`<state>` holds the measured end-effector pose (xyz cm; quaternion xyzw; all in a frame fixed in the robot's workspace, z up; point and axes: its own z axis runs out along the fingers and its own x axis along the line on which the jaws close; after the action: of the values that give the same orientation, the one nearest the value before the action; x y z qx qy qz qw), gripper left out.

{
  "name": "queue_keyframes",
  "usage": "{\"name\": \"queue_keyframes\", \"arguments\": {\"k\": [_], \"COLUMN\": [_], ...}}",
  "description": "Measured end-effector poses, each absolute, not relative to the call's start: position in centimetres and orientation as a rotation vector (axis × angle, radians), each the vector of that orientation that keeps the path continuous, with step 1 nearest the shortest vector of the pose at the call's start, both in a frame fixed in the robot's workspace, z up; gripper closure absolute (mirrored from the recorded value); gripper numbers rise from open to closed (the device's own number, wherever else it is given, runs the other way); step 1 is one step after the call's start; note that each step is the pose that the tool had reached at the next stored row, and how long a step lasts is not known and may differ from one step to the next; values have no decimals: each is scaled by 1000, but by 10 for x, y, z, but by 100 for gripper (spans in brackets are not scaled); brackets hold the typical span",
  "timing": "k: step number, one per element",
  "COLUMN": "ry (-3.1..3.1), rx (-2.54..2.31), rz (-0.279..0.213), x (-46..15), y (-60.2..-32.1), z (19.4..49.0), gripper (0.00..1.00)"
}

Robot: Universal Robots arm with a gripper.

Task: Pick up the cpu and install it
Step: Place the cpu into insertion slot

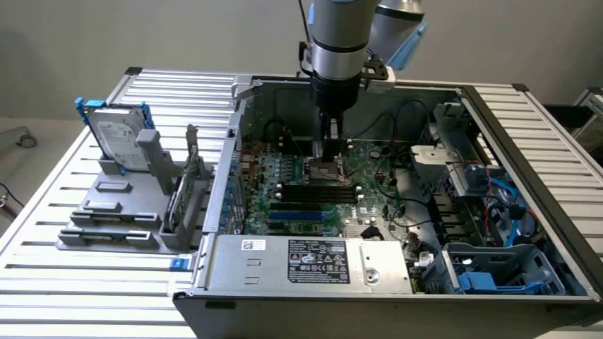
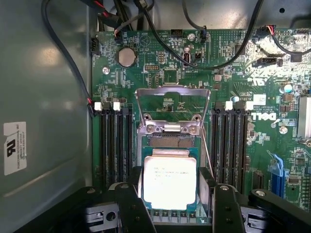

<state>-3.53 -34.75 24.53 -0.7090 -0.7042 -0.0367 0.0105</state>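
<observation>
Silvery cpu gripped at its side edges between black fingers, set wide | cpu just over open socket | hard drive well apart, 9 o'clock from socket, exterior view

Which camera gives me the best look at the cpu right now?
The wrist view: the cpu faces the camera, pale top plate and printing plain, between the hand's fingers over the socket. In the exterior view the hand stands low over the motherboard and I cannot make the chip out.
</observation>
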Motion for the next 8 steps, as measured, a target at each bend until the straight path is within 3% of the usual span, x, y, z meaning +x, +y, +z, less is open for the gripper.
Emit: {"name": "queue_keyframes", "arguments": {"k": [8], "ry": [-2198], "rx": [-2213], "rz": [-116], "x": [-36], "y": [-349], "z": [235], "gripper": [45]}}
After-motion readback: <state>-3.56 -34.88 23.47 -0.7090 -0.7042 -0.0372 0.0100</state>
